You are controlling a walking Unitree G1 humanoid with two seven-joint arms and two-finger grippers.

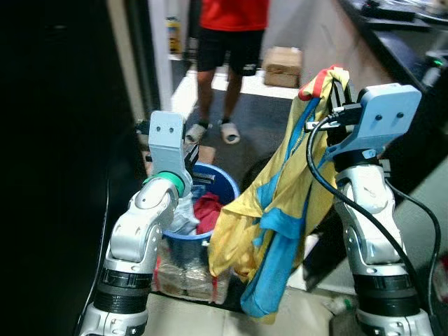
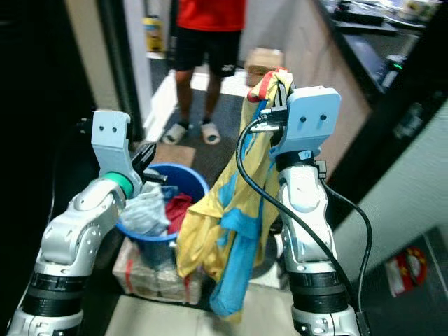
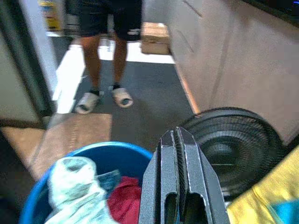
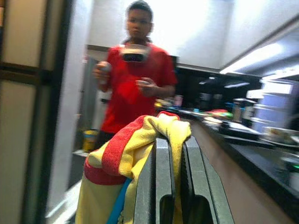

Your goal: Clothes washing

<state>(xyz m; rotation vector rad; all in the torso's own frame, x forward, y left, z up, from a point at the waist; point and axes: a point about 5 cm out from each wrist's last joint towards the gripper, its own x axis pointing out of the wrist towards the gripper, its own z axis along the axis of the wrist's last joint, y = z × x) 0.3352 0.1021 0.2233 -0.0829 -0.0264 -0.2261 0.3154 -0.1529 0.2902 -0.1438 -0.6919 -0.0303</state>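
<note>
You had the right tool point(image 4: 174, 140) clenched on the yellow-and-blue garment point(image 1: 280, 210), which hung raised just beside the blue basket point(image 1: 225, 183), draping below its rim. Your left tool point(image 3: 178, 140) hovered above that basket, its fingers pressed together on nothing. A person point(image 1: 227, 42) stood beyond the basket.

**Quick rundown of how this bot's arms look**

Both arms are chunky silver castings with black ribbed bands lower down. The left arm point(image 1: 140, 238) has a green ring at the wrist under a pale blue-grey block with two small screw dots. The right arm point(image 1: 371, 231) wears the same kind of block, plus black cables looping down its side. Each claw is dark grey-black, with slotted fingers point(image 3: 180, 186).
</note>
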